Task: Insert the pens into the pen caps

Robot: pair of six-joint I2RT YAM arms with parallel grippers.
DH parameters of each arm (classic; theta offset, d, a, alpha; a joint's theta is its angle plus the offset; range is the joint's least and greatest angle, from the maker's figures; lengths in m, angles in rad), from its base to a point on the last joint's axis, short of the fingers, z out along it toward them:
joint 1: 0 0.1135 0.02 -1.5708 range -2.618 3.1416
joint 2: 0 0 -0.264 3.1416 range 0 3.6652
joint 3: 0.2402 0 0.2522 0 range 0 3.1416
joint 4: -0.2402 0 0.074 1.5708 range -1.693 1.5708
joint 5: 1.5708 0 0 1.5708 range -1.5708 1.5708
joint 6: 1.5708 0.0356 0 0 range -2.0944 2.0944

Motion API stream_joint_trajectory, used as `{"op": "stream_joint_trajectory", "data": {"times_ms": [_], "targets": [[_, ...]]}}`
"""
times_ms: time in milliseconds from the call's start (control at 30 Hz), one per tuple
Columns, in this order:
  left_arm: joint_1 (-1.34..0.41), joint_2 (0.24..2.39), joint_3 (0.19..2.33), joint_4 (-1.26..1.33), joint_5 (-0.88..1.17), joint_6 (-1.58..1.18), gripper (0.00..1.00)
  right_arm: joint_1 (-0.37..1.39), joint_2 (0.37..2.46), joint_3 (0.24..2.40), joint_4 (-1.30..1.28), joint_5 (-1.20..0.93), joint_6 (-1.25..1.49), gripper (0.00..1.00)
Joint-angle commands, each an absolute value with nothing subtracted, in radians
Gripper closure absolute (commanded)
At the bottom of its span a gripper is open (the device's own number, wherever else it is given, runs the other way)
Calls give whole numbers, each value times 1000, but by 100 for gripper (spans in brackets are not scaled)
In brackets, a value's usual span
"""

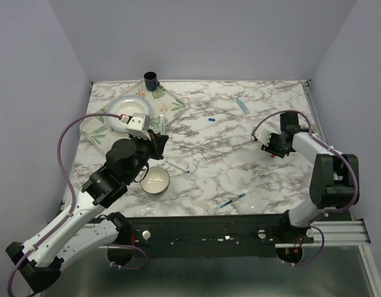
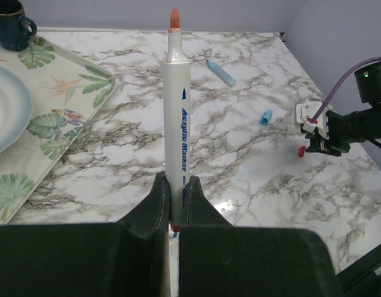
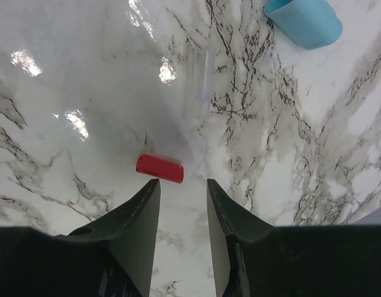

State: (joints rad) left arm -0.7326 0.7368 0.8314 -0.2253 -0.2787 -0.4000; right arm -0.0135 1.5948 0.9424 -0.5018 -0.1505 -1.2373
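My left gripper (image 2: 175, 185) is shut on a thin white pen (image 2: 177, 111), which stands out from the jaws with its red tip at the far end. In the top view this gripper (image 1: 161, 131) hangs beside the tray. My right gripper (image 3: 183, 185) is open just above the marble with nothing between its fingers. A red pen cap (image 3: 159, 168) lies flat just beyond its left fingertip. A light blue cap (image 3: 303, 21) lies further off. The light blue pen (image 1: 242, 105) rests at the back right. A dark blue cap (image 1: 211, 118) and a white pen (image 1: 178, 166) lie mid-table.
A leaf-patterned tray (image 1: 172, 105) at the back left carries a white plate (image 1: 119, 108) and a dark mug (image 1: 151, 80). A white bowl (image 1: 155, 180) stands near the front edge. A thin blue pen (image 1: 232, 199) lies front right. A clear tube (image 3: 196, 83) lies past the red cap.
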Motion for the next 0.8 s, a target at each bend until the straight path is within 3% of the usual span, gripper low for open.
{"op": "stream_joint_trajectory", "data": {"times_ms": [0,767], "targets": [[-724,732,825,-218,-316,-388,100,-18,1614,956,-514,-181,-1302,56],[-721,704,818,-212,-359,-387,100,-18,1710,985,-587,-173,-1264,59]]}}
